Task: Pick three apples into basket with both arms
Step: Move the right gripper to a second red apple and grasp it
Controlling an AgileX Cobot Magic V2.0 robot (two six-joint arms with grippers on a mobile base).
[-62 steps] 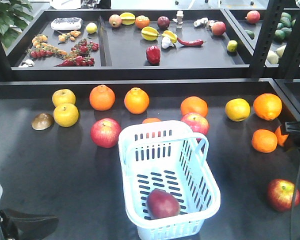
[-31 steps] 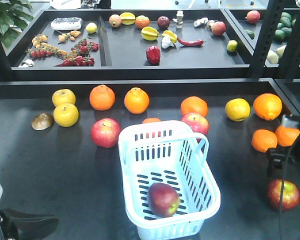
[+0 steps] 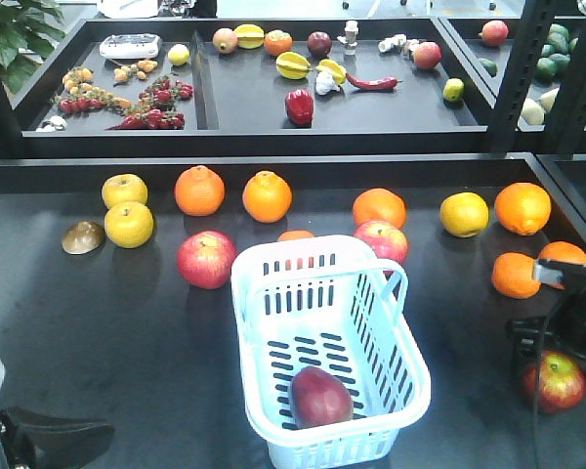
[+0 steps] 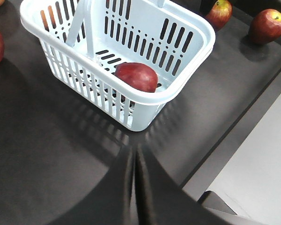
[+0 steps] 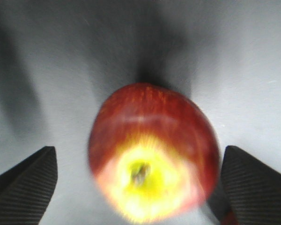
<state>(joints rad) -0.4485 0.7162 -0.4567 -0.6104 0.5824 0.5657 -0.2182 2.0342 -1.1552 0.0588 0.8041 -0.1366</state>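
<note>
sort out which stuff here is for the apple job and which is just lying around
Job: basket, apple in it, yellow-patched apple under the open right gripper, third dark apple.
Lying about: oranges, yellow fruits, two pinkish apples, shelf produce.

Between the black, ribbed fingers point(image 5: 23, 187) of the right gripper point(image 5: 138, 154) sat a dark red apple point(image 5: 152, 140), faintly streaked, yellow around its stem. The pale blue-white slotted basket point(image 4: 178, 91) held a plain maroon apple point(image 4: 136, 76).
</note>
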